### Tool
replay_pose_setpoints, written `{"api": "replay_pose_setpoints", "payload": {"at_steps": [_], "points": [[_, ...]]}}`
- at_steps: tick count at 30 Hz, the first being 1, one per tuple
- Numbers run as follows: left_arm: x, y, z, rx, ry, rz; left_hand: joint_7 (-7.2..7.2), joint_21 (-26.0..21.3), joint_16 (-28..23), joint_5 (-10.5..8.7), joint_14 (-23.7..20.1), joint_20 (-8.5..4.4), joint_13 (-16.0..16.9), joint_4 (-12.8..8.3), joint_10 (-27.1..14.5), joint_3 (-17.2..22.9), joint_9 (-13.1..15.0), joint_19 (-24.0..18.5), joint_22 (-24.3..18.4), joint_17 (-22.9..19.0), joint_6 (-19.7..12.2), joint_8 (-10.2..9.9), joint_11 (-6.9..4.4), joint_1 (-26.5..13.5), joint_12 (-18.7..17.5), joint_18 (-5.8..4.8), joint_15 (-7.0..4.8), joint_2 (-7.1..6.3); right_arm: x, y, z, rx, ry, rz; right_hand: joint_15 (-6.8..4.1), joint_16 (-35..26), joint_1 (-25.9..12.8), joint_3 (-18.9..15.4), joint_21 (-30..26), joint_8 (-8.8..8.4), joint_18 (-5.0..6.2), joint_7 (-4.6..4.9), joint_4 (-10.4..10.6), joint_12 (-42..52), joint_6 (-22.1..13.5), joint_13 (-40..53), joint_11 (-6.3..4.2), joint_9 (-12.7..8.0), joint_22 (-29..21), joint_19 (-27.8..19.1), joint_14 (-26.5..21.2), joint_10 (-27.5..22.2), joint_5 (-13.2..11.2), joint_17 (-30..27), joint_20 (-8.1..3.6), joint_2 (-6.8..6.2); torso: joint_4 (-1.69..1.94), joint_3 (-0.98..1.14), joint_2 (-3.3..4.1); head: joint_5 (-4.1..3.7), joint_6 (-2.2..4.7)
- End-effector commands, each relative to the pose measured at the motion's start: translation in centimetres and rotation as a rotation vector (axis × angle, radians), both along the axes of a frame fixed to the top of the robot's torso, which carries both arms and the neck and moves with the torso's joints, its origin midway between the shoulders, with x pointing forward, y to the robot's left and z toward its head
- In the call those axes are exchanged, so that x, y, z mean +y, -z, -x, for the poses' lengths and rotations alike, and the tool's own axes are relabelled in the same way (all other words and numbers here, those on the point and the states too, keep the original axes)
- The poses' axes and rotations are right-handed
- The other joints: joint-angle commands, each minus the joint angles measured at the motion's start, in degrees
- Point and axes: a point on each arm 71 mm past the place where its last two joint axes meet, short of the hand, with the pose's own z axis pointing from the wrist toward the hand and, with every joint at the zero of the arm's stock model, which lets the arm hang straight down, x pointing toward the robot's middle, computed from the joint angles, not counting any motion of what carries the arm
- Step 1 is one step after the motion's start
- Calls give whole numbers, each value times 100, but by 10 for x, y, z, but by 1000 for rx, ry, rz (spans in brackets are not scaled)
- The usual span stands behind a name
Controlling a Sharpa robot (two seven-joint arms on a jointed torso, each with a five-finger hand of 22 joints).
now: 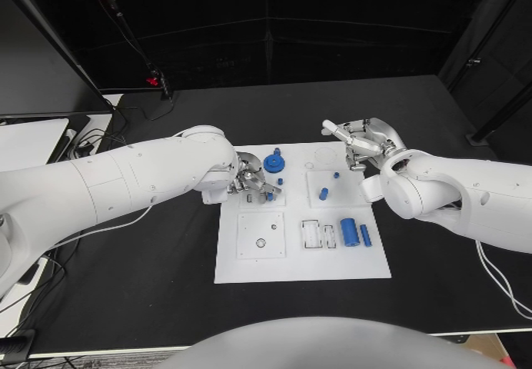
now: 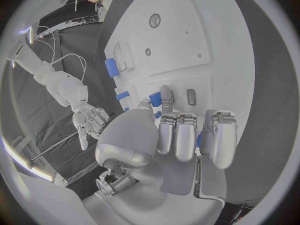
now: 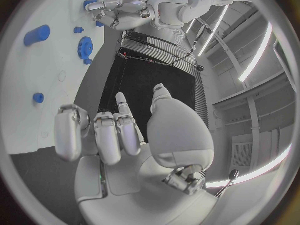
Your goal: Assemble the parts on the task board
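White board: the task board [image 1: 299, 261] lies in the middle of the black surface [image 1: 133, 284], with blue parts scattered over its upper and right areas
Left hand: the left hand [image 1: 251, 184] sits low over the board's upper left block, fingers curled together around a small blue peg [image 2: 155, 99]; it appears to pinch that peg, though the contact itself is partly hidden
Right hand: the right hand [image 1: 360, 141] hovers over the board's upper right corner, fingers spread apart and holding nothing
Parts: a blue gear [image 1: 274, 163] stands just beyond the left hand; a short blue cylinder [image 1: 324, 194] lies mid-board; a larger blue cylinder [image 1: 348, 229] lies toward the right edge, well apart from both hands
Step in hand: probably seating the peg in its hole
Doing it well: keep the peg upright, line it up over the hole before pressing, and let go only once it stands on its own
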Motion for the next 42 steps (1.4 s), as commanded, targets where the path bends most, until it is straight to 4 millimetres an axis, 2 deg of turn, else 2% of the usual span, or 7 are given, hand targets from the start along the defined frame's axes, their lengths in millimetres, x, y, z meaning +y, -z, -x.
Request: {"api": "replay_pose_setpoints", "payload": {"at_steps": [1, 5, 14, 17, 26, 32, 42], "points": [[-1, -1, 0, 8, 9, 4, -11, 18, 5, 74, 612, -38, 1485, -8, 610, 63, 44, 588, 1509, 1509, 35, -61, -54, 256, -24, -37, -51, 90, 0, -1, 0, -3, 1, 3, 35, 14, -18, -12, -22, 6, 53, 22, -21, 14, 1, 1508, 39, -8, 1147, -12, 585, 617, 27, 1509, 27, 21, -1, 2, -1, -2, 1], [-2, -1, 0, 8, 10, 6, -22, 18, 5, 216, 612, -46, 1485, -22, 610, 176, 119, 588, 1509, 1509, 45, -149, -63, 583, -24, -37, -60, 81, 0, 0, -1, -2, 2, 4, 35, 14, -18, -12, -22, 6, 53, 22, -21, 14, 1, 1508, 39, -8, 1147, -12, 585, 617, 27, 1509, 27, 21, -4, -3, 0, -3, 0], [-2, -1, 0, 5, 14, 14, -17, 18, 5, 788, 612, -58, 1485, -39, 610, 612, 298, 588, 1509, 1509, 58, -356, -60, 1409, -24, -37, -68, -80, 0, 1, -1, 5, 4, 5, 36, 14, -15, -13, -20, 5, 52, 21, -21, 14, -3, 1508, 39, -9, 1148, -10, 585, 617, 41, 1509, 29, 27, -3, -2, -3, -25, -4], [-2, -1, 0, 2, 13, 19, -7, 18, 5, 847, 612, -57, 1485, -18, 610, 716, 335, 588, 1509, 1509, 69, -397, -53, 1501, -24, -37, -66, -92, -1, 2, -1, 8, 6, 7, 36, 14, -15, -13, -20, 5, 52, 21, -21, 14, -3, 1508, 39, -9, 1148, -10, 585, 617, 41, 1509, 29, 27, 3, 2, -3, -28, -4], [3, -2, -2, -12, 2, 38, 22, 18, 5, 1260, 612, -51, 1485, -9, 610, 1090, 468, 588, 1509, 1509, 92, -535, -23, 1699, -24, -37, -57, -244, -3, 4, -1, 14, 12, 9, 36, 14, -16, -14, -21, 4, 53, 21, -20, 14, -6, 1508, 39, -10, 1147, -11, 585, 617, 45, 1509, 29, 32, 0, -2, -3, -41, -4], [9, -3, -1, -26, -4, 62, 29, 18, 5, 1322, 612, -40, 1485, -15, 610, 1331, 545, 588, 1509, 1509, 125, -589, -16, 1801, -24, -37, -58, -332, -4, 6, 0, 18, 14, 10, 36, 14, -16, -14, -21, 4, 53, 21, -20, 14, -6, 1508, 39, -10, 1147, -11, 585, 617, 45, 1509, 29, 32, 1, 2, -4, -53, -12], [23, -10, 2, -21, -25, 88, 38, 18, 5, 1306, 612, -34, 1485, 2, 610, 1389, 575, 588, 1509, 1509, 146, -607, -10, 1785, -24, -37, -59, -376, -7, 7, -1, 24, 25, 10, 36, 14, -18, -12, -24, 3, 54, 21, -18, 14, -11, 1508, 40, -11, 1146, -14, 585, 617, 50, 1509, 30, 43, 7, 7, -4, -44, -2]]}}
